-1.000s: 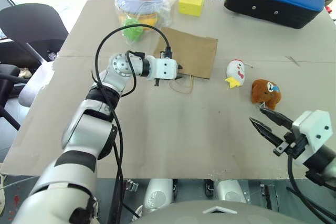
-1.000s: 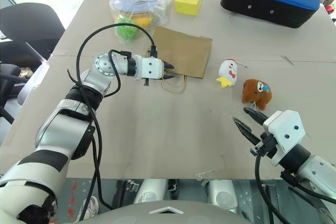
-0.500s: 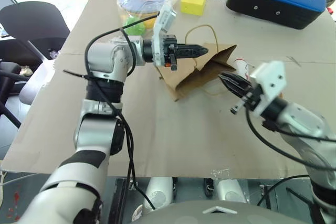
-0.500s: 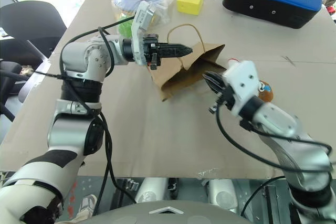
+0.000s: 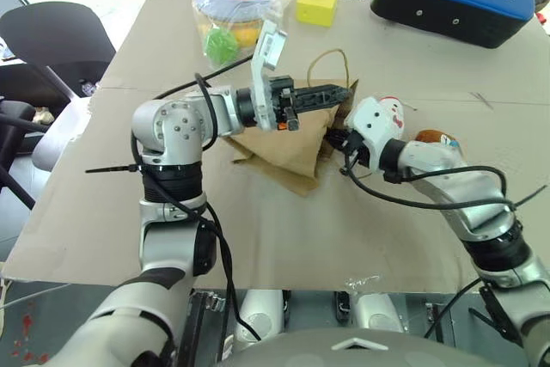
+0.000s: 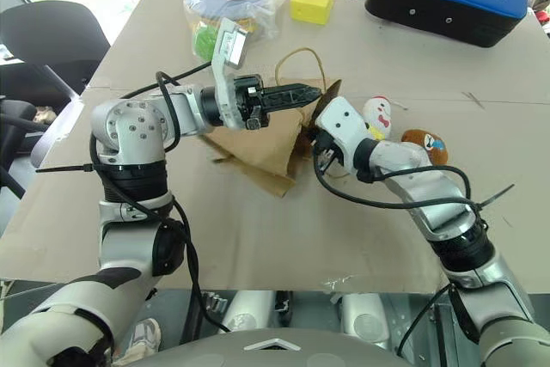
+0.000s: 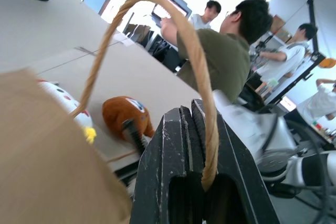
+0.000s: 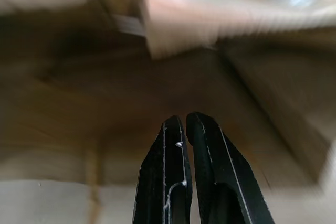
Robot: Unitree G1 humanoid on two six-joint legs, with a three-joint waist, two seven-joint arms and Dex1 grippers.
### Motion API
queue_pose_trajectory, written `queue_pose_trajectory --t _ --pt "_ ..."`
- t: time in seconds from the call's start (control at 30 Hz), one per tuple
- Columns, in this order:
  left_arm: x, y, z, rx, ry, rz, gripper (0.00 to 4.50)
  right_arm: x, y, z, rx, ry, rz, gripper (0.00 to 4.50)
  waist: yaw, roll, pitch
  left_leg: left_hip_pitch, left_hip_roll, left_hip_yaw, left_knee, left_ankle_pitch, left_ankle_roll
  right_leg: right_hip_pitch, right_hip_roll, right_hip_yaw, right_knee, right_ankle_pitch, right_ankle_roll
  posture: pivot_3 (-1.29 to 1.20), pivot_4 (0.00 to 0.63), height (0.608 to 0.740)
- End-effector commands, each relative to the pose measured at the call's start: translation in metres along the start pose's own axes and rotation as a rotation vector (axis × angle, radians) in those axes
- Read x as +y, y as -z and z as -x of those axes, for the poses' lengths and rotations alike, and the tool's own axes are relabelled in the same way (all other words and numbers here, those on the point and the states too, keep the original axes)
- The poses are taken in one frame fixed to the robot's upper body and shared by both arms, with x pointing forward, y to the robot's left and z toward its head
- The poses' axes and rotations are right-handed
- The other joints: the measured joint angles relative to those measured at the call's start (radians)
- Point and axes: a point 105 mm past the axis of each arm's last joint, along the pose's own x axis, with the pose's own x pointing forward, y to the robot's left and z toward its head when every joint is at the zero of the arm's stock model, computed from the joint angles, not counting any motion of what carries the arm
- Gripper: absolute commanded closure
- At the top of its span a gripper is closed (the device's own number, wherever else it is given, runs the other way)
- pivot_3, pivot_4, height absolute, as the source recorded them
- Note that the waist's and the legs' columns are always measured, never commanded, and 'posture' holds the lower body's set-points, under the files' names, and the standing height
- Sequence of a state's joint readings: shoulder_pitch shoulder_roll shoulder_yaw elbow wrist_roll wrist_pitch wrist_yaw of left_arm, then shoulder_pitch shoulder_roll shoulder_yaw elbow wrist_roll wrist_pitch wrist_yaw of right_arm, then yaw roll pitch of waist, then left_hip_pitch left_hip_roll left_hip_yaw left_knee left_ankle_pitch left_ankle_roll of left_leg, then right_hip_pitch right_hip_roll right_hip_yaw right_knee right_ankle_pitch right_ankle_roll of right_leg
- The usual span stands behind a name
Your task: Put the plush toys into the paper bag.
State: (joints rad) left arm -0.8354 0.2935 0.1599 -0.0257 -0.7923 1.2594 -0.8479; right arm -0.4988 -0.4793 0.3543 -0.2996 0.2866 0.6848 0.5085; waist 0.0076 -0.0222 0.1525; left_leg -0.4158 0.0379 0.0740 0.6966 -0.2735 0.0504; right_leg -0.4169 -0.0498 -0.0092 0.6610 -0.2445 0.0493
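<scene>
On the cardboard-covered tabletop (image 5: 258, 212), your left end effector (image 5: 339, 93) is clamped on the paper bag (image 5: 292, 139) handle, lifting its mouth. Your right end effector (image 6: 314, 149), fingers together, sits inside the opening. Spread the mouth gently; the chick (image 5: 391, 112) and brown toy (image 5: 434, 137) wait just beside.

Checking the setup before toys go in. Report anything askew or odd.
The paper bag is lifted off flat and crumpled, hanging tilted from the left gripper, which is shut on a handle. The shut right gripper pokes into its mouth. Both toys, chick and brown animal, are still outside.
</scene>
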Motion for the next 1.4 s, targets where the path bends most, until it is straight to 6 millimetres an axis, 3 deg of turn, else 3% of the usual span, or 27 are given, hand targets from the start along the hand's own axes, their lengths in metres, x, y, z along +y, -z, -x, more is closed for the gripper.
queue_pose_trajectory --t 0.03,0.2,0.33,0.5,0.77,1.2,1.4 --pt "-0.011 -0.002 0.005 -0.034 0.027 -0.019 4.42 0.005 -0.008 -0.013 -0.081 -0.061 0.007 4.43 0.001 0.000 0.000 0.000 0.000 0.000 0.000 0.000 0.000 0.000 0.000 0.000 0.000 0.000 0.000 0.00 0.150 0.740" --pt "-0.008 0.007 0.016 -0.038 0.001 -0.007 4.42 0.017 0.000 -0.028 -0.123 -0.150 -0.074 4.43 -0.003 0.000 0.000 0.000 0.000 0.000 0.000 0.000 0.000 0.000 0.000 0.000 0.000 0.000 0.000 0.00 0.150 0.740" --pt "-0.008 0.020 0.028 0.012 -0.030 -0.047 4.42 0.019 -0.015 -0.018 -0.220 -0.193 -0.225 4.43 -0.011 0.001 0.000 0.000 0.000 0.000 -0.001 0.000 -0.001 0.000 -0.001 0.000 0.000 0.000 0.000 0.00 0.150 0.740" --pt "-0.011 0.021 0.028 -0.008 -0.015 -0.054 4.42 0.033 -0.020 -0.011 -0.223 -0.306 -0.212 4.43 -0.007 0.001 0.000 0.000 -0.001 0.000 -0.001 0.000 -0.001 0.001 -0.004 -0.002 0.000 0.000 0.000 0.00 0.150 0.740" --pt "-0.016 0.010 0.028 -0.082 0.001 -0.080 4.42 0.070 -0.003 -0.038 -0.206 -0.454 -0.150 4.43 -0.019 0.001 0.001 0.000 -0.001 -0.001 -0.001 0.000 -0.001 0.000 -0.002 -0.001 0.000 0.000 0.000 0.00 0.150 0.740" --pt "-0.030 -0.007 0.044 -0.179 0.012 -0.116 4.42 0.087 0.028 -0.066 -0.172 -0.471 -0.171 4.43 -0.022 0.001 0.001 0.001 -0.001 -0.001 -0.001 0.000 -0.001 0.000 -0.003 -0.001 0.000 0.000 0.000 0.00 0.150 0.740" --pt "-0.042 -0.031 0.056 -0.237 0.013 -0.164 4.42 0.084 0.054 -0.076 -0.046 -0.419 -0.173 4.43 -0.024 0.001 0.000 0.003 0.000 -0.001 -0.002 0.002 -0.003 0.001 -0.003 -0.001 0.001 0.000 0.000 0.00 0.150 0.740"
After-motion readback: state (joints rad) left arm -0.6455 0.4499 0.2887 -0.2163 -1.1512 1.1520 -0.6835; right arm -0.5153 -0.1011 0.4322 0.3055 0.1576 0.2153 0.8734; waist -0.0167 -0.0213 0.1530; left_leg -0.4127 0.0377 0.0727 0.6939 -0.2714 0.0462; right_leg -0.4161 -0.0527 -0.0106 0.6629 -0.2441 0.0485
